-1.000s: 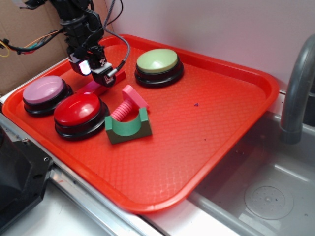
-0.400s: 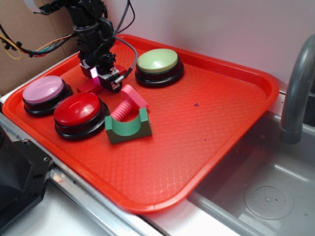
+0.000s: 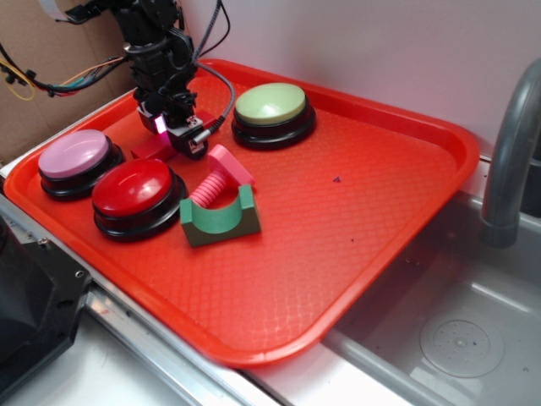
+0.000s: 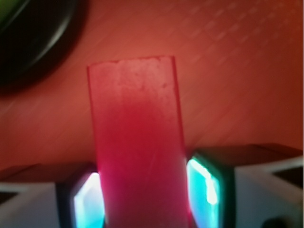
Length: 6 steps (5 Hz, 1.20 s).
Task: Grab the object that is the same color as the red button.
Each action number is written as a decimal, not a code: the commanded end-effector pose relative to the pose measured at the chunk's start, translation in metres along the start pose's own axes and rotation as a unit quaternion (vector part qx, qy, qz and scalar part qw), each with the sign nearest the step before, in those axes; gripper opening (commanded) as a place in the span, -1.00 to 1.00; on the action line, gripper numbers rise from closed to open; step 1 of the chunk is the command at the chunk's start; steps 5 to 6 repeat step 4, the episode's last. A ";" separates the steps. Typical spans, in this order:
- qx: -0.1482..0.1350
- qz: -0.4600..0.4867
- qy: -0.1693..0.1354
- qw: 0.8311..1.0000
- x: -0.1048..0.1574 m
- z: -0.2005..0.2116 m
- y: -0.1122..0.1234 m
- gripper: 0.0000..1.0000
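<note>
The object, a long flat red block [image 4: 135,142], lies on the red tray [image 3: 355,211] behind the red button [image 3: 133,188], a glossy red dome on a black base. My gripper [image 3: 176,139] is down over the block [image 3: 149,150] and hides most of it in the exterior view. The wrist view shows the block running between my lit fingertips [image 4: 202,187], with a pad against each long side. My gripper [image 4: 142,202] is shut on it, and the block still rests on the tray.
A pink-domed button [image 3: 74,154] sits left of the red one, and a pale green-domed button [image 3: 270,103] sits at the tray's back. A pink bolt [image 3: 221,179] lies in a green cradle block [image 3: 221,222] just right of my gripper. A sink [image 3: 456,338] and faucet [image 3: 507,152] are at the right.
One second ago my gripper was higher and the block showed beside it. It has since moved down over the block, and barely shifted in the last half second.
</note>
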State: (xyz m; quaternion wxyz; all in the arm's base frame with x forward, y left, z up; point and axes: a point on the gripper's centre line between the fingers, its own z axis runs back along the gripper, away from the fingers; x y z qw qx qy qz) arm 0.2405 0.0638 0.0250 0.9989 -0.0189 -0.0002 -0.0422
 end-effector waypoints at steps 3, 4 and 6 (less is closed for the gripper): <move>-0.001 0.008 -0.068 0.998 0.009 0.153 -0.029 -1.00; -0.010 0.021 -0.064 0.998 0.011 0.158 -0.022 -1.00; -0.010 0.021 -0.064 0.998 0.011 0.158 -0.022 -1.00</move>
